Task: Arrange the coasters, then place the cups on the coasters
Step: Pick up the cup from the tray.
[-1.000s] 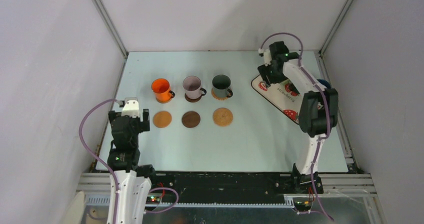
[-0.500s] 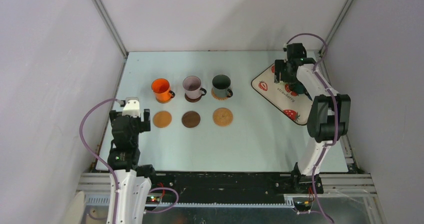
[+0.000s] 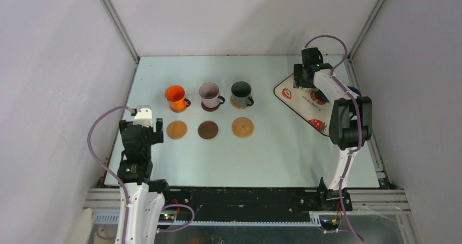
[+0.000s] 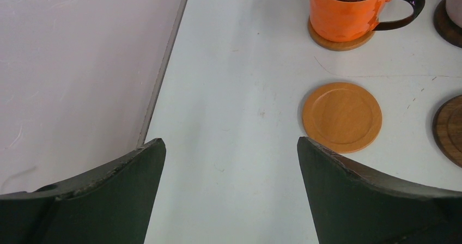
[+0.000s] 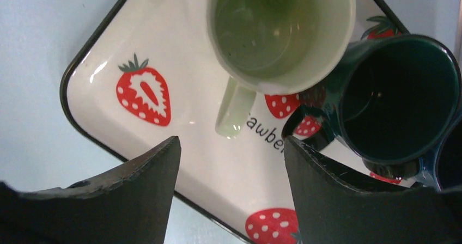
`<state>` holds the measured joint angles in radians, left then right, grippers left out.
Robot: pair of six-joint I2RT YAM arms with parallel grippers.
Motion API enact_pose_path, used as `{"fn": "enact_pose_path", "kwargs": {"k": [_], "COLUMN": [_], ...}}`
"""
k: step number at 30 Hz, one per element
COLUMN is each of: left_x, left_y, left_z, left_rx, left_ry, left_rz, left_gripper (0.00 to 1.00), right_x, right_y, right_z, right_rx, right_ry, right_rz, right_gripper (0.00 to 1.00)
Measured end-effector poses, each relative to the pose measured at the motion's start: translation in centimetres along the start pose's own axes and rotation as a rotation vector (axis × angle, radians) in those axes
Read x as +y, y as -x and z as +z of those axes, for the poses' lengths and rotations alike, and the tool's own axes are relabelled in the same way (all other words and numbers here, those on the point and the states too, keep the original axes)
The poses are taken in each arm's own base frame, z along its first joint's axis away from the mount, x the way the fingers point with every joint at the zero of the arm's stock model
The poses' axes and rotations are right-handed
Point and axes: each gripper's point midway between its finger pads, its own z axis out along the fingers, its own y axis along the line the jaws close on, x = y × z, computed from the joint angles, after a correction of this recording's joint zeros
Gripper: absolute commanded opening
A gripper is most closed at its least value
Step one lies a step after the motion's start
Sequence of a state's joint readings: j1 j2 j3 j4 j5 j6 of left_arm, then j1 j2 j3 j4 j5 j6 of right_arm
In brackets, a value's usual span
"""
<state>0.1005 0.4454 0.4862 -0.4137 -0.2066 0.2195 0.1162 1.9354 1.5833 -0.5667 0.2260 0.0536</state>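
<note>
Three cups stand on coasters in the back row: an orange cup [image 3: 175, 97] [image 4: 348, 10], a mauve-white cup [image 3: 210, 95] and a dark green cup [image 3: 241, 93]. In front of them lie bare coasters: tan [image 3: 176, 129] [image 4: 342, 116], dark brown [image 3: 208, 130] and tan [image 3: 242, 127]. On the strawberry tray [image 3: 305, 107] [image 5: 180, 53] sit a pale green cup [image 5: 280, 31], a second dark green cup [image 5: 400, 97] and a navy cup [image 5: 451, 159]. My right gripper [image 3: 303, 82] [image 5: 231, 140] hangs open above the tray, just short of the pale green cup's handle. Holding nothing, my left gripper [image 3: 141, 127] [image 4: 231, 143] is open near the left wall.
The enclosure's side walls stand close: the left wall [image 4: 81, 75] runs beside my left gripper, and the right wall lies just past the tray. The tray's black rim [image 5: 90, 72] sits at an angle on the pale table [image 3: 261, 157].
My right gripper swung right over the tray, then came back a little to the left, and its jaws narrowed. The left arm, the cups and the coasters have not moved.
</note>
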Motion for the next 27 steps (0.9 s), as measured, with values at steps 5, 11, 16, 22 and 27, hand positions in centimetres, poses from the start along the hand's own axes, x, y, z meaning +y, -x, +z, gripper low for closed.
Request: {"fn": "enact_pose_path", "kwargs": {"k": [5, 11, 16, 22, 27], "left_x": [0.0, 0.2, 0.2, 0.3, 0.3], "left_y": [-0.1, -0.3, -0.5, -0.6, -0.5], "left_z": [0.1, 0.2, 0.3, 0.3, 0.3], "left_rx": [0.008, 0.016, 0.027, 0.032, 0.03], "left_ry": [0.003, 0.013, 0.016, 0.019, 0.02], "left_rz": [0.002, 0.003, 0.005, 0.006, 0.006], "left_gripper": [0.98, 0.98, 0.98, 0.98, 0.98], "right_x": [0.7, -0.5, -1.7, -1.7, -1.3], "right_y": [0.5, 0.8, 0.5, 0.5, 0.0], "right_z": [1.7, 3.5, 4.2, 4.3, 4.9], "right_rx": [-0.01, 0.0, 0.014, 0.018, 0.04], "right_ry": [-0.057, -0.112, -0.136, -0.133, -0.119], "right_rz": [-0.03, -0.021, -0.012, -0.022, -0.029], "right_gripper": [0.68, 0.62, 0.5, 0.44, 0.32]}}
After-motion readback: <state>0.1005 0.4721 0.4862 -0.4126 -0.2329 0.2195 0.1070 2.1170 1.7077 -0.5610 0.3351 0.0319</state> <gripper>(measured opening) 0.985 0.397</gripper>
